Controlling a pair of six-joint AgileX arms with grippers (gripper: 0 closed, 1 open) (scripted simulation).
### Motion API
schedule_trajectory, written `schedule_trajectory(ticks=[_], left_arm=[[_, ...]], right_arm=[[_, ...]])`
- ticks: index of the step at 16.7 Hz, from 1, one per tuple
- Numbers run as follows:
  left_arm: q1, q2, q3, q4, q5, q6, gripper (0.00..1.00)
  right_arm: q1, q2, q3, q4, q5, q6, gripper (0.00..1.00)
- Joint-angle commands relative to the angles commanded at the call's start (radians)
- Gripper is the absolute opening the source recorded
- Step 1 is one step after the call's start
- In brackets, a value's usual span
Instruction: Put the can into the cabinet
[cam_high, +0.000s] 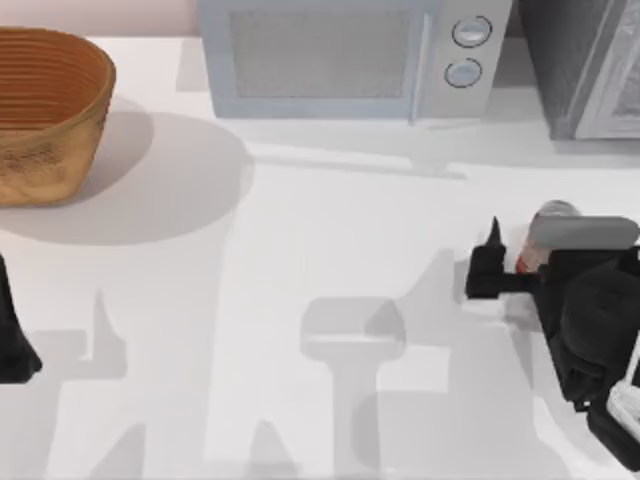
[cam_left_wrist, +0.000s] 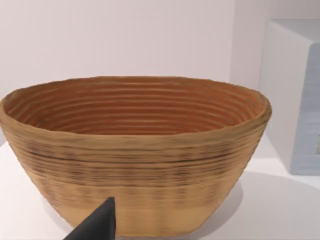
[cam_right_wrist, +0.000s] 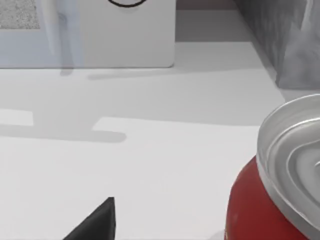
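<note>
White surface and its load

The surface (cam_high: 330, 260) carries a basket (cam_high: 45, 110) at far left, a microwave (cam_high: 350, 60) at the back (two round knobs), the cabinet (cam_high: 585, 65) at back right, and the can (cam_high: 545, 235) near the right edge.

Top view: overhead, looking down on the tabletop (cam_high: 300, 260). Left wrist view: low and close, facing the basket (cam_left_wrist: 135, 155), also at the top view's left; microwave (cam_left_wrist: 295, 95) edge behind it. Right wrist view: close beside the can (cam_right_wrist: 265, 200), facing the microwave and cabinet (cam_right_wrist: 285, 40), both along the top view's far edge.
</note>
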Motion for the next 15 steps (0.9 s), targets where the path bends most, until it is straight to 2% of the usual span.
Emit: schedule_trajectory(ticks=[2,15], left_arm=[[0.0,0.0,0.0,0.0,0.0,0.0,1.0],[0.0,0.0,0.0,0.0,0.0,0.0,1.0]], right_arm=[[0.0,0.0,0.0,0.0,0.0,0.0,1.0],[0.0,0.0,0.0,0.0,0.0,0.0,0.02]])
